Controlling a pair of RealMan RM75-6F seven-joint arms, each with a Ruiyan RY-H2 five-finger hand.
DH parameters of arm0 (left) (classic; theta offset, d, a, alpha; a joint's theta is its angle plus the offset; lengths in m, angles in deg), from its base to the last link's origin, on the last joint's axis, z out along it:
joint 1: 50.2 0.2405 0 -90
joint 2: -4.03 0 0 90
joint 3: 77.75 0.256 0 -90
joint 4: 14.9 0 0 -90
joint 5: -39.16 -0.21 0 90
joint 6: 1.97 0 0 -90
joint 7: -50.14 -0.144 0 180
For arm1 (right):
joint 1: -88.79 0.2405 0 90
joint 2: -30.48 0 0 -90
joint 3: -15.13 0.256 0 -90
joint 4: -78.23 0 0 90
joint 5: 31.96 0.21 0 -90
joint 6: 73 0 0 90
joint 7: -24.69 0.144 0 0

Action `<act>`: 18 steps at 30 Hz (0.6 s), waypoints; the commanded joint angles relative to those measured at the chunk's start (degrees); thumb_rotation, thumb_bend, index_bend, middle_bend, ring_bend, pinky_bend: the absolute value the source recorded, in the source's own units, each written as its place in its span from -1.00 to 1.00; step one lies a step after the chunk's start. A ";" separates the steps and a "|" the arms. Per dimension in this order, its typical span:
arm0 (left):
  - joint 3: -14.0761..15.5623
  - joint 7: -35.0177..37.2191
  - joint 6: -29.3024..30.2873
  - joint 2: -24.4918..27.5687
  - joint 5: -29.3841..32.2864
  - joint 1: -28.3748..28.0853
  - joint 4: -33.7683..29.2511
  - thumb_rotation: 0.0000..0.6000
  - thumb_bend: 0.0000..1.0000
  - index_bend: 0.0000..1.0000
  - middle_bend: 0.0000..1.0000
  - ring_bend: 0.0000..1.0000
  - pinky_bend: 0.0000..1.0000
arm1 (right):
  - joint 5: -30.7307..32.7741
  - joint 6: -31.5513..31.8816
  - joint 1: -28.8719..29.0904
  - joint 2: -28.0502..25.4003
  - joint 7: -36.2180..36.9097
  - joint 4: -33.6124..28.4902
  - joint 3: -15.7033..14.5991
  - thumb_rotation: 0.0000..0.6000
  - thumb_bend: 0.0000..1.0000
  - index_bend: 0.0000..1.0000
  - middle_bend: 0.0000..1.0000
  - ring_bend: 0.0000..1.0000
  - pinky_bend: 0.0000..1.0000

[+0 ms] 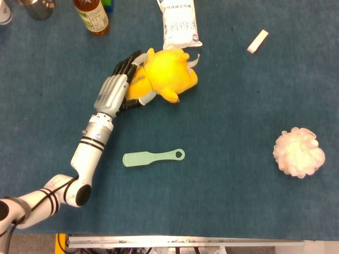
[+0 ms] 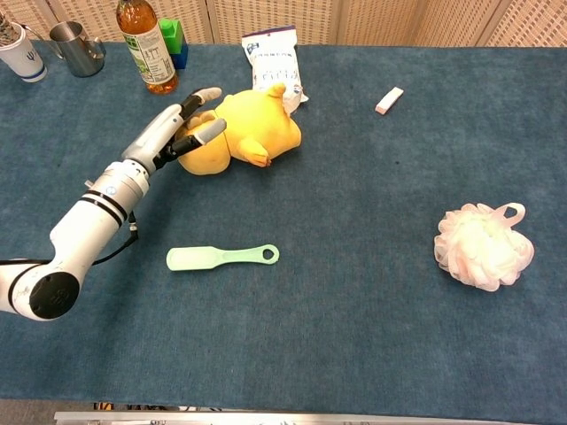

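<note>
A yellow plush toy [image 1: 168, 74] [image 2: 255, 128] lies on its side on the blue cloth near the back. My left hand [image 1: 114, 92] [image 2: 168, 137] lies against the toy's left end, fingers stretched over its top and thumb along its front, touching it but not closed around it. The part of the toy under the fingers is hidden. A pale green flat brush [image 1: 152, 157] [image 2: 221, 257] lies to the right of the forearm. My right hand appears in neither view.
A white pouch [image 1: 180, 24] [image 2: 273, 53] lies just behind the toy. A tea bottle [image 1: 92, 16] [image 2: 146, 44], green block [image 2: 171, 35], metal cup [image 2: 78, 49] and white cup [image 2: 18, 49] stand back left. A small eraser [image 1: 258, 41] and pink bath pouf [image 1: 299, 152] lie right.
</note>
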State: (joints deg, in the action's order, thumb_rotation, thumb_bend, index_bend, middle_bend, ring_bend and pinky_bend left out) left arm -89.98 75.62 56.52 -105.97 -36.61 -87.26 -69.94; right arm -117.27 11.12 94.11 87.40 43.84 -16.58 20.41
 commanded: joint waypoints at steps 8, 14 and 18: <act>-3.58 -0.47 -3.76 -2.38 2.81 -3.48 5.07 -0.63 -0.94 -1.00 -1.00 -1.00 -1.00 | 0.40 0.01 -0.32 -0.19 -0.02 0.03 -0.01 0.97 -0.77 -0.74 -0.36 -0.59 -0.56; -3.32 -0.72 -3.71 -3.34 2.79 -3.59 5.81 -0.64 -0.94 -1.00 -1.00 -1.00 -1.00 | 0.64 0.05 -0.53 -0.26 0.06 0.01 0.01 0.97 -0.77 -0.74 -0.36 -0.59 -0.56; -2.13 -0.71 -2.61 -3.51 1.69 -2.93 4.83 -0.64 -0.94 -1.00 -1.00 -1.00 -1.00 | 0.70 0.01 -0.58 -0.21 0.21 0.08 0.04 0.97 -0.77 -0.74 -0.36 -0.59 -0.56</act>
State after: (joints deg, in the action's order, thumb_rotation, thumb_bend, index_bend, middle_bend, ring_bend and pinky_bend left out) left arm -92.41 74.92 53.59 -109.40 -34.60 -90.42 -64.80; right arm -116.56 11.14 93.53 87.18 44.03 -16.51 20.46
